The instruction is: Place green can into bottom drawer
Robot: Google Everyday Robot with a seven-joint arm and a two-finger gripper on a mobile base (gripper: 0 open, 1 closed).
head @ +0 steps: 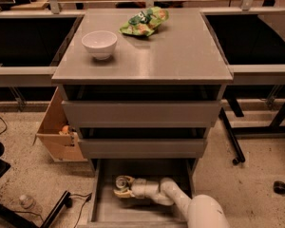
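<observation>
The bottom drawer (133,212) is pulled open at the foot of the grey cabinet. My gripper (119,188) is inside it, towards the left side, low over the drawer floor. It is shut on the green can (121,180), of which mainly the round silver top shows between the fingers. My white arm (180,201) reaches in from the lower right and hides part of the drawer's right side.
A white bowl (99,43) and a green and yellow snack bag (145,22) lie on the cabinet top. The two upper drawers (140,113) are closed. A cardboard box (57,134) stands left of the cabinet, and a bottle (26,202) lies on the floor.
</observation>
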